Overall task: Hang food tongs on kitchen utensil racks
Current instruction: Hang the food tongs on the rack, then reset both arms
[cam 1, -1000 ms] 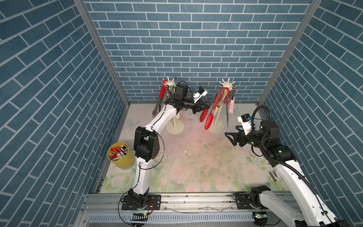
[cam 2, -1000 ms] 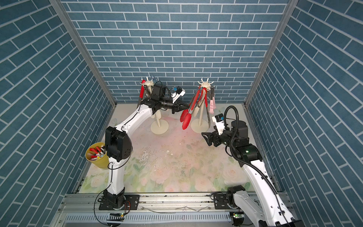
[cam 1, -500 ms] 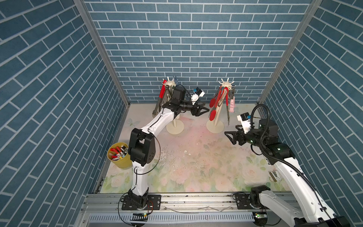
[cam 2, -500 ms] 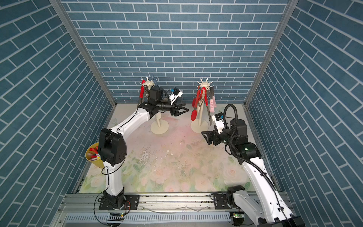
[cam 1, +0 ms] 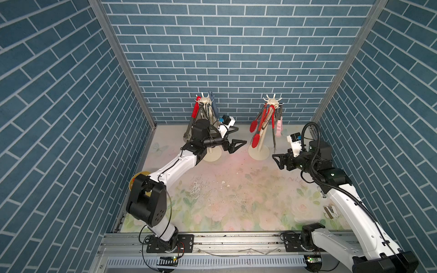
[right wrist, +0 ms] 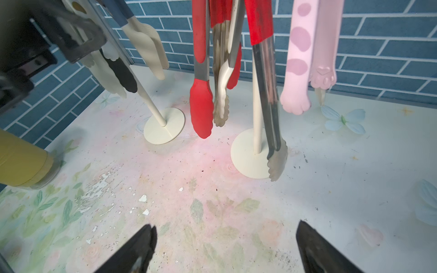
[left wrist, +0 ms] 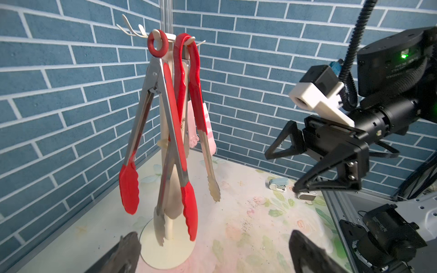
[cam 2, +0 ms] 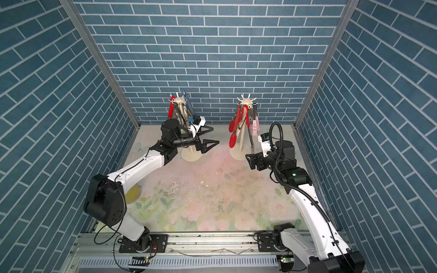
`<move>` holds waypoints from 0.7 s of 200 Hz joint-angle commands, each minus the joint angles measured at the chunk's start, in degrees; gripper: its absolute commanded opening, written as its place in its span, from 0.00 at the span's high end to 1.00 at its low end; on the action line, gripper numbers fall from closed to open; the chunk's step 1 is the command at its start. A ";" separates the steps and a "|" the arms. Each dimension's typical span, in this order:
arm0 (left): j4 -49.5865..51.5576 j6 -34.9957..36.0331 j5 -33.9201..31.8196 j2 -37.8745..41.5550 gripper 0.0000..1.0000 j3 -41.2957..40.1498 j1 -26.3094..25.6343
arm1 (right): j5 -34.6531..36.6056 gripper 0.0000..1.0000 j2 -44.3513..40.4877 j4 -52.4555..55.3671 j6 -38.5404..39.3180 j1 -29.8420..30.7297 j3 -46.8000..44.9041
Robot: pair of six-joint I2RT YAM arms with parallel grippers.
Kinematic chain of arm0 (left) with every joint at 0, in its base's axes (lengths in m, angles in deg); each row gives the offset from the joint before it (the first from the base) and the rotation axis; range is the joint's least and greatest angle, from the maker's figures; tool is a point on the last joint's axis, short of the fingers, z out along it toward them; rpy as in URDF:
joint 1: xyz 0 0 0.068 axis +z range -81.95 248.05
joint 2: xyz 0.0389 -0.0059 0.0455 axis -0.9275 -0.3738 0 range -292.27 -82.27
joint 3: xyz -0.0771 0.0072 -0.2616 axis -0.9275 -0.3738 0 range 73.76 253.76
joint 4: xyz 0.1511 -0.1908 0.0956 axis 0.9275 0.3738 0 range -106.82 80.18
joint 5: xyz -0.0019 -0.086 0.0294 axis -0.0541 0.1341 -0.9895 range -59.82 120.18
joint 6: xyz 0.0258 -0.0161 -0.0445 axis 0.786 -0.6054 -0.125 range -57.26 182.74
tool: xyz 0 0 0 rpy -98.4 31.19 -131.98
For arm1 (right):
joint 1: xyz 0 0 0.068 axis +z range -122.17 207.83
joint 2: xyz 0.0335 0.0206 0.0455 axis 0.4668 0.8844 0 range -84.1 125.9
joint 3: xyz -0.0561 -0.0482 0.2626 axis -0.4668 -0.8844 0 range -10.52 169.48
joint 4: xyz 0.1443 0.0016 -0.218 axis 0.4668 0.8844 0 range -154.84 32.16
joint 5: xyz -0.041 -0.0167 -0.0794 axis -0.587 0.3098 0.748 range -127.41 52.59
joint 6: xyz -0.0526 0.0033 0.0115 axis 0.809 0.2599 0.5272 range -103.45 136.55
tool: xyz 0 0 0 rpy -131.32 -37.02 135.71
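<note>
Racks: two cream pole stands with hooked crowns and round bases. The pink-tongs rack (cam 1: 259,153) and a second rack (cam 1: 212,156) stand side by side near the back wall.
Food tongs (left wrist: 163,132): all hang from hooks. At least four are on the pink-tongs rack: a red-tipped steel pair on a red ring, a red-handled steel pair, a pink paw-shaped pair and a plain steel pair close to the pole. At least three are on the second rack, with red, blue and black parts; the exact count is unclear.
Left gripper (cam 1: 241,135): jaws spread wide, empty, in the air between the pink-tongs rack and the second rack.
Right gripper (cam 1: 276,160): jaws spread wide, empty, in the air near the pink-tongs rack, on the side away from the second rack.
Yellow cup (right wrist: 21,160): one, well apart from the pink-tongs rack, beyond the second rack.
Table (cam 1: 236,189): pale floral sheet, scuffed and flaked in front of the second rack.
Walls (cam 1: 224,59): blue brick pattern on three sides.
Rail (cam 1: 236,238): metal, at the front edge, carrying both arm bases.
</note>
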 commanded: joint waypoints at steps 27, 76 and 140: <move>-2.49 1.22 -12.03 13.81 0.01 -12.68 0.15 | 6.99 0.05 -0.63 -5.82 -2.87 -1.46 -4.74; 4.40 1.45 -33.58 29.30 0.01 -25.68 1.72 | 13.24 0.01 -2.08 -10.67 -4.40 -3.70 -10.72; 6.83 -7.75 -50.42 36.13 0.01 -37.53 11.71 | 22.00 0.01 -4.20 -18.52 -6.00 -8.75 -20.53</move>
